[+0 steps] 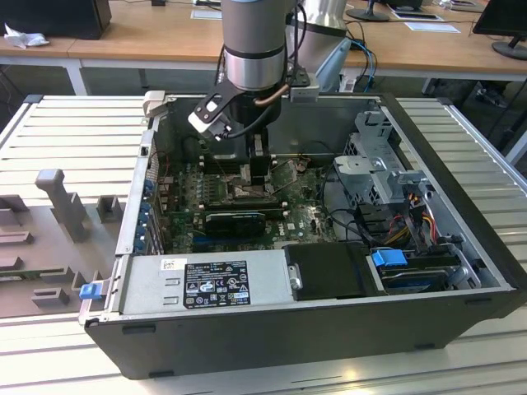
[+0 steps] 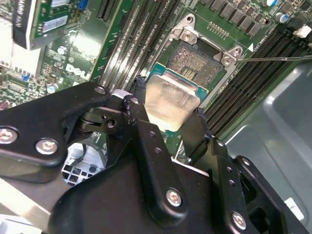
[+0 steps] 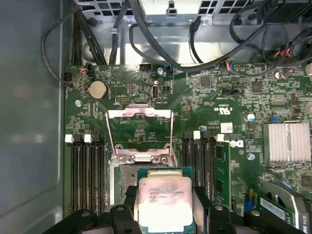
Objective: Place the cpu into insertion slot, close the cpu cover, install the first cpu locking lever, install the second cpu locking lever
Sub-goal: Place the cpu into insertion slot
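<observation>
The pincer (image 2: 169, 112) carries the cpu (image 3: 165, 202) partly over one edge of the insertion slot (image 2: 202, 58). Seating it well likely calls for keeping the chip level, squared to the slot's rim, and lowered without force. The pincer is clamped on two opposite edges of the chip. The cpu cover (image 3: 140, 113) stands swung open at the slot's opposite edge.

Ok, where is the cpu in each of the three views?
Exterior view: hidden between the hand's fingertips, over the green board.
Second wrist view: the cpu, silver top up, gripped by the hand, partly over the insertion slot.
First wrist view: the cpu in the hand, overlapping the insertion slot.
Shared landmark: the insertion slot, just under the hand.
</observation>
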You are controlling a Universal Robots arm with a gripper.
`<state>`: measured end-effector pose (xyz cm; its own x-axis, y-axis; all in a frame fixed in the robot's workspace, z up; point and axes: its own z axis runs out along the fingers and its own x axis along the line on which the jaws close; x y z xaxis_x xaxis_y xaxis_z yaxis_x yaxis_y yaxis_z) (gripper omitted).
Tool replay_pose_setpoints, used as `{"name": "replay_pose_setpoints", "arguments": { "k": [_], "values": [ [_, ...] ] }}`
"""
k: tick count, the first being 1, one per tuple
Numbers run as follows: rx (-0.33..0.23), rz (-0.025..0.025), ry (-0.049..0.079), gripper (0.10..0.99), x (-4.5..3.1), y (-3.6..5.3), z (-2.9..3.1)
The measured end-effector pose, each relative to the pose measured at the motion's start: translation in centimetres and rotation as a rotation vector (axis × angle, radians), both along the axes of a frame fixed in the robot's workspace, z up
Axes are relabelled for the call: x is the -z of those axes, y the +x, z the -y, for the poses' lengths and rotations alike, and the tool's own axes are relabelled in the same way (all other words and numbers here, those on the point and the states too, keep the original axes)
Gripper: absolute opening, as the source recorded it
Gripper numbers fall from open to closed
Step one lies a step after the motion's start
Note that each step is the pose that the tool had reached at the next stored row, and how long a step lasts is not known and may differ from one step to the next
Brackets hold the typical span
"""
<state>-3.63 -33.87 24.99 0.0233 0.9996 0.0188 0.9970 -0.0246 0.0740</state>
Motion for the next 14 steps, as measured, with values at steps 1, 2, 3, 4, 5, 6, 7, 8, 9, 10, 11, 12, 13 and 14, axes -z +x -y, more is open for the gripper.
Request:
{"name": "replay_pose_setpoints", "arguments": {
  "k": [1, 2, 3, 4, 5, 6, 7, 8, 9, 10, 11, 12, 13, 14],
  "values": [
    [-0.002, 0.0, 0.0, 0.533, 0.36, -0.1, -0.09],
    [-0.008, 0.0, 0.0, 0.533, 0.81, -0.37, -0.16],
    [-0.01, 0.0, 0.0, 0.533, 0.99, -0.45, -0.18],
    [-0.012, 0.0, 0.0, 0.533, 1.18, -0.52, -0.21],
    [-0.013, 0.0, 0.0, 0.533, 1.51, -0.62, -0.26],
    [-0.013, 0.0, 0.0, 0.533, 1.88, -0.69, -0.4],
    [-0.013, 0.0001, 0.0, 0.533, 2.09, -0.72, -0.52],
    [-0.013, 0.0, 0.0, 0.533, 2.22, -0.73, -0.58],
    [-0.013, 0.0, 0.0, 0.533, 2.52, -0.74, -0.69],
    [-0.013, 0.0, 0.0, 0.533, 2.82, -0.79, -0.82],
    [-0.013, 0.0, 0.0, 0.533, 2.97, -0.85, -0.87],
    [-0.013, 0.0, 0.0, 0.533, 3.13, -0.92, -0.94],
    [-0.012, -0.0001, 0.0, 0.533, 3.21, -0.95, -1.01],
    [-0.012, 0.0, 0.0, 0.533, 3.27, -0.96, -1.08]
  ]
}}
